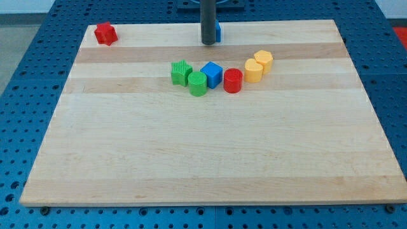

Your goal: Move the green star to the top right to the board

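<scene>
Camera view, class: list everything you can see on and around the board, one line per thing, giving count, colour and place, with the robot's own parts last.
green star: 1, green, centre of the upper board, leftmost of the cluster
green cylinder: 1, green, touching the star's lower right
blue cube: 1, blue, right of the green cylinder
red cylinder: 1, red, right of the blue cube
yellow blocks: 2, yellow, rounded, right end of the cluster, side by side
red block: 1, red, top left corner, shape unclear
blue block: 1, blue, top edge, mostly hidden behind the rod
board: 1, pale wood, on a blue perforated table
my tip: 1, dark rod, near the view's top, above the cluster, touching none of its blocks
</scene>
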Robot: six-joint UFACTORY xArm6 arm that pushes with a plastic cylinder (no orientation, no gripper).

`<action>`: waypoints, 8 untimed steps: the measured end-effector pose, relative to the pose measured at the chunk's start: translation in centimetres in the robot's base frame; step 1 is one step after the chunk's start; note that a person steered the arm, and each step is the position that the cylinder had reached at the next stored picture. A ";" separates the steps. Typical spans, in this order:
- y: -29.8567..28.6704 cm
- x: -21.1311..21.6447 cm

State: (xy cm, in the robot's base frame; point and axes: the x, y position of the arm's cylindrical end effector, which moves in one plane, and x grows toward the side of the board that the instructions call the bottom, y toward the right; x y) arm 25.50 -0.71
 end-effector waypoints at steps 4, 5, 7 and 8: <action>-7.7 2.2; -12.6 4.9; -11.8 10.7; -11.2 11.4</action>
State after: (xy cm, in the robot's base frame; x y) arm 36.86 -11.86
